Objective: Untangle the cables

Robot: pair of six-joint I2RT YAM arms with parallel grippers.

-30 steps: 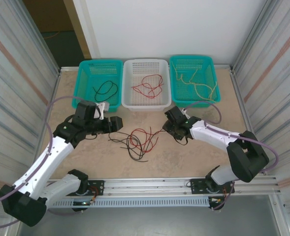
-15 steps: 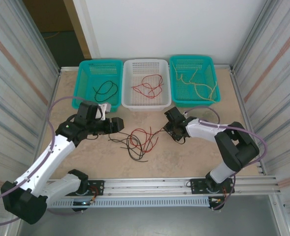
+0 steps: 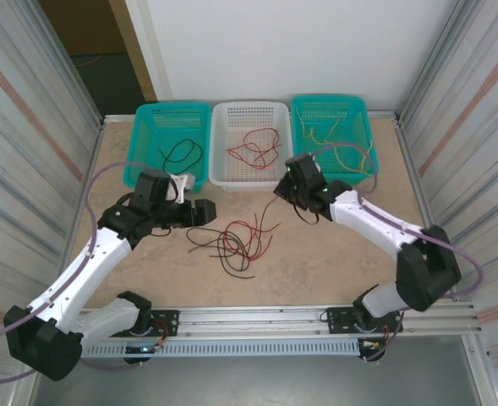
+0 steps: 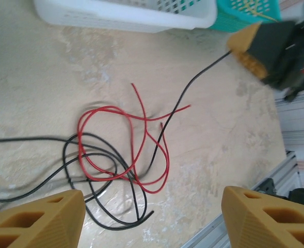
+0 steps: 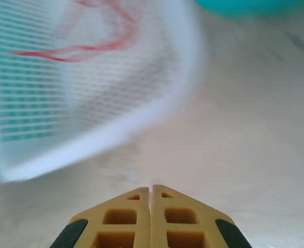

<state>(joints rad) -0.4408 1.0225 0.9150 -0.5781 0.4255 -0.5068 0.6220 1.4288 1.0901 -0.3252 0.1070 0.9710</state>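
1. The tabletop (image 3: pixel 342 254) is being used as the work surface, and the white basket (image 3: pixel 250 181) is sitting just beyond the right fingertips.
2. The right gripper (image 5: pixel 150 192) is being held with its fingers pressed together. In the left wrist view one black cable (image 4: pixel 193 85) is being led straight into their tips, so its end is judged to be pinched there.
3. The left gripper (image 3: pixel 206 211) is being held with its fingers spread wide and nothing between them.
4. The tangle (image 4: pixel 115 155) of red and black strands is being left flat on the table. It lies ahead of and between the left fingers, and well apart from the right fingers, joined to them only by the pinched strand.
5. The cables are being judged light, limp and smooth-skinned. A pinch is likely to slip, and neighbouring loops are likely to be dragged along.
6. A free end is being judged the best hold. For the red cable (image 4: pixel 105 109) that is the tip pointing toward the right fingers, while no crossing is being pinned by the left fingers.
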